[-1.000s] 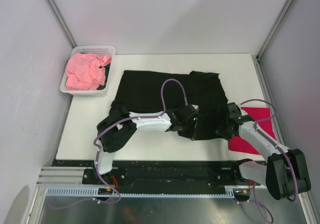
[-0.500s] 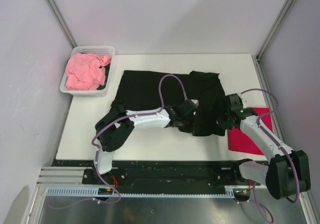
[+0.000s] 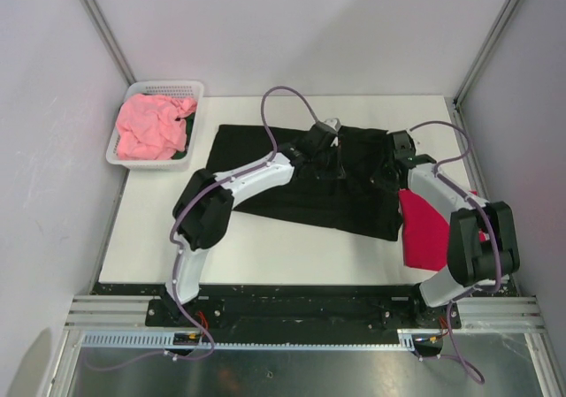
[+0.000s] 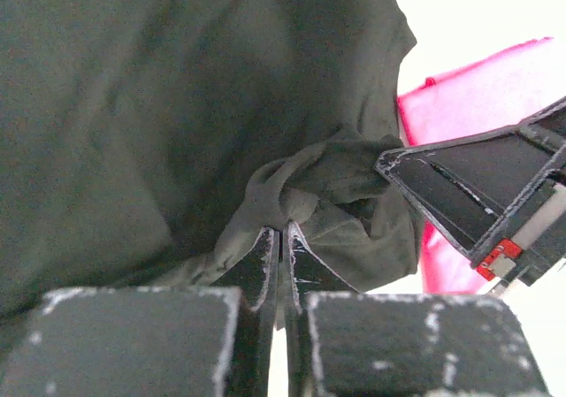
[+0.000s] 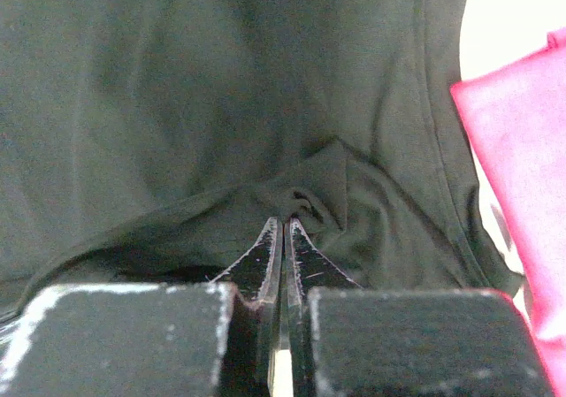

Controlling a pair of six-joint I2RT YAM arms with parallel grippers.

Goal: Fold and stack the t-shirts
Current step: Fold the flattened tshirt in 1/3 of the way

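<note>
- Two pinches on, both sets of jaws pressed together on cloth: left gripper [image 4: 281, 238] holds a bunched fold of the black tee [image 3: 336, 202], right gripper [image 5: 285, 227] nips a small pucker of the same tee.
- Pinch pts sit side by side, close, over the tee's far-right part. The rest lies flat, spreading left + back toward my bases.
- Tee's long axis runs L–R across the table [image 3: 265, 251], so my guess is the fold goes near-to-far and both arms must travel together, else the held edge sags or twists.
- Can't tell how high the held cloth is off the layer below.
- R arm is nearer the red tee [image 3: 424, 229], which lies at the table's right side hard against the black tee's right edge. Risk: snagging it on the way.
- Surface is smooth and white, so cloth prob slides easy.
- Room: thin bare strip beyond the tee to the back wall, wider strip on the near side.
- Pink tee [image 3: 152, 127] is in the basket [image 3: 168, 86] at the far-left corner, well apart.
</note>
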